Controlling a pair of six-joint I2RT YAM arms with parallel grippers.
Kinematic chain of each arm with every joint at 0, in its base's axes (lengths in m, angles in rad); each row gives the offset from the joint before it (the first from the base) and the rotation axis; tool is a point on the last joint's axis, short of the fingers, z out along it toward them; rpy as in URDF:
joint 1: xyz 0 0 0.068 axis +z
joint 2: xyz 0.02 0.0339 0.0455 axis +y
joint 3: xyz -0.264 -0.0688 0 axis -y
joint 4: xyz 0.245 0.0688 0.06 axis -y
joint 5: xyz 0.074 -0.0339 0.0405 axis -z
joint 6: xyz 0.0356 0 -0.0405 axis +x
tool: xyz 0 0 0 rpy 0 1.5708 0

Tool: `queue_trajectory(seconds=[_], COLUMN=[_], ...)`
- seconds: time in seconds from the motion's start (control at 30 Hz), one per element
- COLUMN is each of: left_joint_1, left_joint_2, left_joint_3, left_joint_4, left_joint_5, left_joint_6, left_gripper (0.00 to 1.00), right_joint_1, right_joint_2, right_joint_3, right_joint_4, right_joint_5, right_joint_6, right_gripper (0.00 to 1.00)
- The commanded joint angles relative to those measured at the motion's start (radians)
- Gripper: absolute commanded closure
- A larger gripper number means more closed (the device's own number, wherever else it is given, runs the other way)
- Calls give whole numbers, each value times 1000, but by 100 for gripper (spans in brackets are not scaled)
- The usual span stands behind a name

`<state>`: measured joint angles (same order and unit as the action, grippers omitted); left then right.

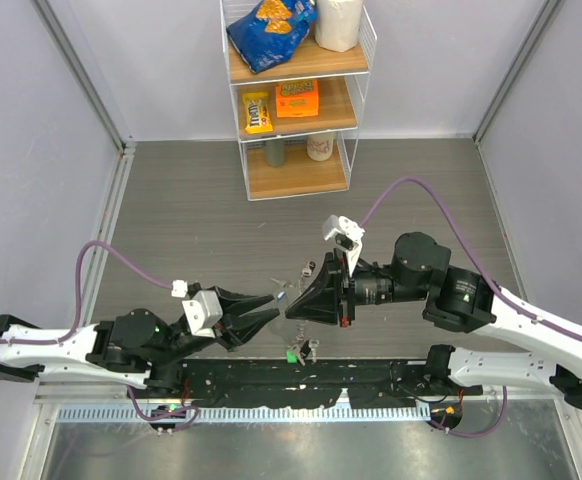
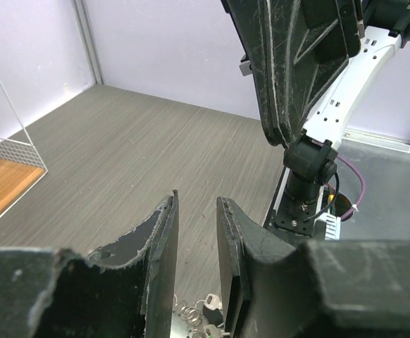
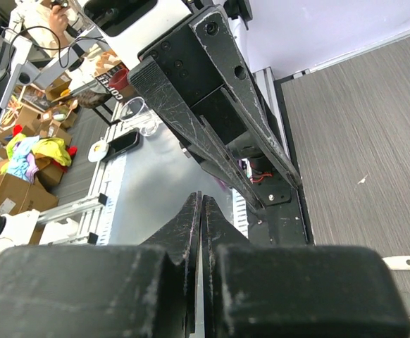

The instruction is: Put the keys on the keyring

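Your left gripper [image 1: 273, 308] hangs over the near middle of the table [image 1: 191, 210]. Its fingers are parted and nothing sits between them. Your right gripper [image 1: 291, 306] points at it from the right with its fingers pressed together. You cannot tell whether anything thin is pinched there. The two tips are almost nose to nose, so there is hardly any room between them.

The keyring [image 1: 307, 348] shows only as a small silver tangle with a green tag [image 1: 293, 352]. It lies on the table just near of the two tips, right against the far edge of the black strip [image 1: 371, 375] that carries the arm bases. From the left wrist, a bit of chain [image 2: 184, 310] shows under the parted fingers. Two small dark pieces, probably the keys [image 1: 309, 268], lie just far of the right gripper, but they are too small to be sure of.

Far of both grippers, bare table runs to the wire rack [image 1: 296, 110] at the far wall. To the left it runs to the wall rail [image 1: 111, 200]. The purple cable [image 1: 411, 185] arches over the right arm toward the far right.
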<state>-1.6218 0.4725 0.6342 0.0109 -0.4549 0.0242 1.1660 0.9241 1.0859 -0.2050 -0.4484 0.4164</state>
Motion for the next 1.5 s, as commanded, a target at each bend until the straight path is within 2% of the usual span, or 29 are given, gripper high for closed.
queue_trajectory(seconds=[0.0,0.13,0.2,0.27,0.4,0.53,0.63,0.9,1.2,1.47], left_joint_1=[2,2,2,2,2,2,2,2,2,2], left_joint_2=[-8,3,14,20,41,54,54,29,21,-21], left_joint_3=[-5,-1,-1,2,10,10,4,-27,-51,-97], left_joint_4=[38,23,14,0,-51,-78,-91,-78,-81,-66], left_joint_5=[-1,-16,-33,-54,-125,-188,-203,-223,-237,-240], left_joint_6=[-18,-18,-49,-52,-73,-90,-95,-95,-99,-98], left_gripper=[67,67,67,67,67,67,66,64,60,59], right_joint_1=[-3,-23,-41,-81,-193,-259,-275,-276,-276,-275], right_joint_2=[-48,-65,-59,-51,-36,14,68,237,502,685], right_joint_3=[-7,-29,-47,-89,-171,-236,-259,-300,-175,-52], right_joint_4=[7,-54,-82,-86,-74,-39,-19,98,104,87], right_joint_5=[54,143,197,215,231,301,352,413,408,432], right_joint_6=[-25,-36,-37,-18,39,79,88,91,4,-48], right_gripper=[95,95,91,73,51,39,35,30,31,38])
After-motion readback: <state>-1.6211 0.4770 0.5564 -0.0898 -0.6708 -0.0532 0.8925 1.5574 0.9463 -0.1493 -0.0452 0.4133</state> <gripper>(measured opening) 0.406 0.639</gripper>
